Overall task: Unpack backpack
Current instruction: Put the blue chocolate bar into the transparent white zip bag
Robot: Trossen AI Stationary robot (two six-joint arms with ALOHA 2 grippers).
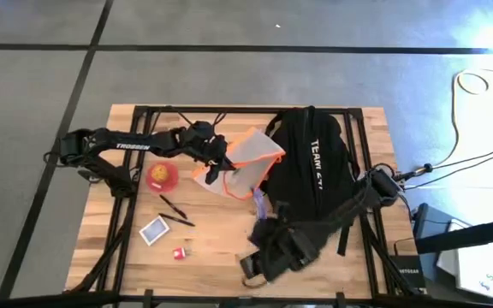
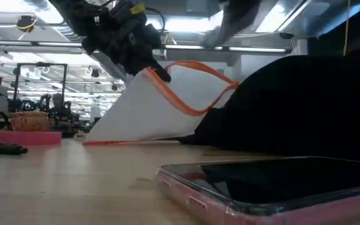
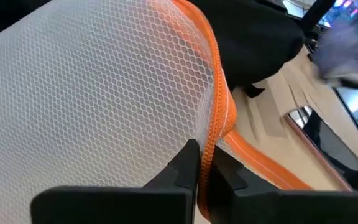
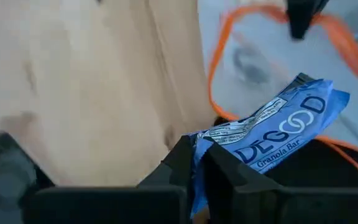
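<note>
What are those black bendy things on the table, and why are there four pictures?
They are two robot arms, each ending in a two-finger gripper. They are emptying the big black backpack.

One picture looks straight down from above. One sits low at table height. Two come from small cameras on the arms' wrists.

The left gripper pinches the orange edge of a white mesh bag that pokes out beside the backpack. The right gripper holds a blue granola bar.

On the wooden table lie a red and yellow toy, two dark pens, a small blue and white card and a tiny red thing. The low picture shows a phone in a pink case up close.
</note>
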